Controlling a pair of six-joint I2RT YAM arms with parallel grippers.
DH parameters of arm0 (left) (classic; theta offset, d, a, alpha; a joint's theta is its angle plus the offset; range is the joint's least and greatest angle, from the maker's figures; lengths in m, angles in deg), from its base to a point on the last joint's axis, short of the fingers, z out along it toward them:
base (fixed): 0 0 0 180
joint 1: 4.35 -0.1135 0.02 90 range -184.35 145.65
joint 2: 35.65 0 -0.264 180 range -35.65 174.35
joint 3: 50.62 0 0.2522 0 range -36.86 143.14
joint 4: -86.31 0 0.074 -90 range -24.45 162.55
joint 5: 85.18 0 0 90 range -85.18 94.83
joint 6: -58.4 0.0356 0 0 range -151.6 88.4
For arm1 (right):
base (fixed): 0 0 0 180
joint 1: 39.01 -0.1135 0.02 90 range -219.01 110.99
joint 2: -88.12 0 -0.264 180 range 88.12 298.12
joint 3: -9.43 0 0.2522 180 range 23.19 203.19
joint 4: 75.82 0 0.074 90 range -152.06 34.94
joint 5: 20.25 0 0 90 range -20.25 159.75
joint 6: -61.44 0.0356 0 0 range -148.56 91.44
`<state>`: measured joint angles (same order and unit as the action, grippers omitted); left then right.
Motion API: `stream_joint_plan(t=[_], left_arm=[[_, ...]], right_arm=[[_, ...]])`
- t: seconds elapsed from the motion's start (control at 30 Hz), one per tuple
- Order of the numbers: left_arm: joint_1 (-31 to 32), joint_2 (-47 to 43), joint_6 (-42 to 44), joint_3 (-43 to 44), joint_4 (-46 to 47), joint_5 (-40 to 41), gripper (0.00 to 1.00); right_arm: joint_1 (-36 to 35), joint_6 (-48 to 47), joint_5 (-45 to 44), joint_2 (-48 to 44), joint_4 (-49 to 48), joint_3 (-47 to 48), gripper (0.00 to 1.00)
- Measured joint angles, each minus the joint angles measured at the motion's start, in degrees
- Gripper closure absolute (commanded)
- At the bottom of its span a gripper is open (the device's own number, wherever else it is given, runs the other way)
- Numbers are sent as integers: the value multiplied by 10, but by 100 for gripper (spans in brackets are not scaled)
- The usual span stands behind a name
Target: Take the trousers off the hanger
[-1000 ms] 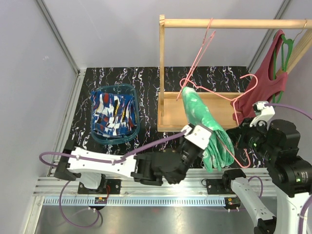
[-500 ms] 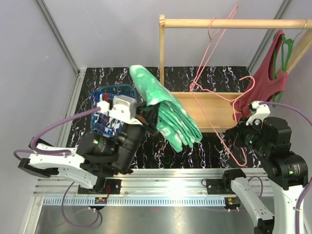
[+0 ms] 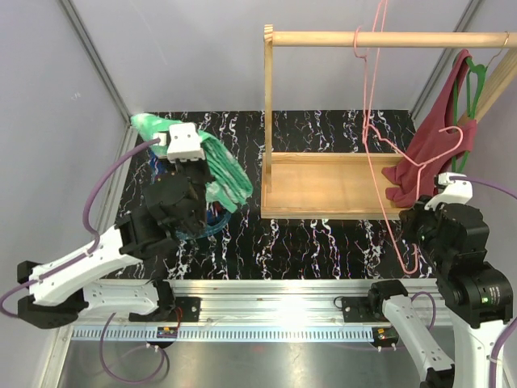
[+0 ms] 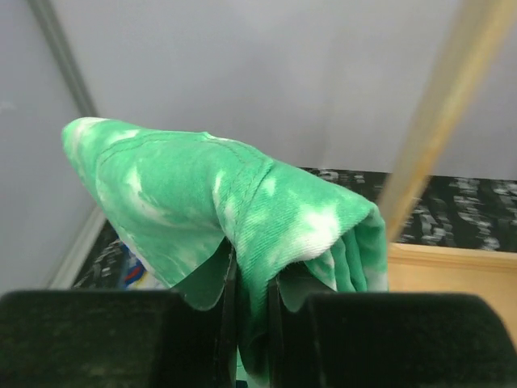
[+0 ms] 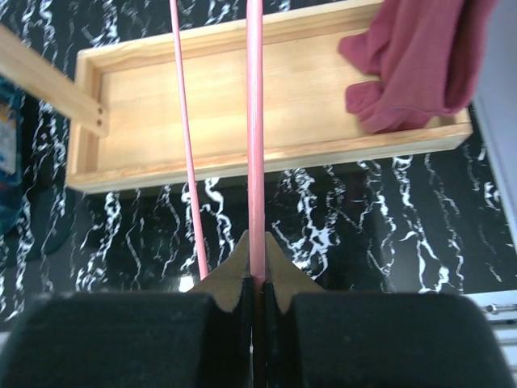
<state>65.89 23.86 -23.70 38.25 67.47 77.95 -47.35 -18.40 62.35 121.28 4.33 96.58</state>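
– Black marbled counter [image 3: 323, 234], grey walls on 3 sides. Why is the left claw [image 4: 250, 283] up like that?
– It is pinched narrow on a fold of the green trousers [image 4: 202, 186], which drape up and over its tips. I'd say it holds them high so they clear the basket [image 3: 212, 229] just below it.
– And the blue trousers [image 4: 133, 273]?
– Only a patch shows, low and left of that claw. The arm hides the rest, so I can't say how they lie.
– What's the right claw [image 5: 257, 279] doing?
– It is closed tight on 1 wire of the pink hanger [image 5: 255, 121], which runs straight up from it to the hanger's neck. My guess is it steadies the hanger. No cloth hangs on that hanger.
– Anything in the way?
– The rack's wooden tray [image 5: 242, 113] lies just beyond the right claw. The maroon top [image 5: 412, 56] sags into the tray's corner, up and right of that claw, from a green hanger [image 3: 472, 89]. The rack's upright post [image 4: 436, 121] stands right of the left claw, near the cloth. A swing that way could snag.
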Motion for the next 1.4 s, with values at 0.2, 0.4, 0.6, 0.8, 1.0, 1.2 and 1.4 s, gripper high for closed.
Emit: stream_joint_plan(t=[0.2, 0.4, 0.6, 0.8, 1.0, 1.2, 1.4], left_arm=[[-120, -23, -94, 2, -175, -17, 100], [-216, -8, -171, 6, -348, -45, 100], [-270, 38, -221, 7, -482, -102, 100], [-363, 161, -214, 7, -490, -196, 100], [-417, 311, -182, 64, -456, -285, 100], [-454, 412, -163, 152, -441, -375, 100], [-463, 493, -170, 212, -445, -445, 100]], right_arm=[[0, 2, -57, -10, -21, -7, 100], [0, 5, -88, -33, -33, -6, 100], [0, 6, -99, -38, -34, 14, 100], [0, 6, -99, -43, -33, 43, 100], [0, 3, -96, -45, -33, 67, 100], [0, 1, -93, -45, -33, 76, 100], [0, -1, -83, -44, -33, 76, 100]])
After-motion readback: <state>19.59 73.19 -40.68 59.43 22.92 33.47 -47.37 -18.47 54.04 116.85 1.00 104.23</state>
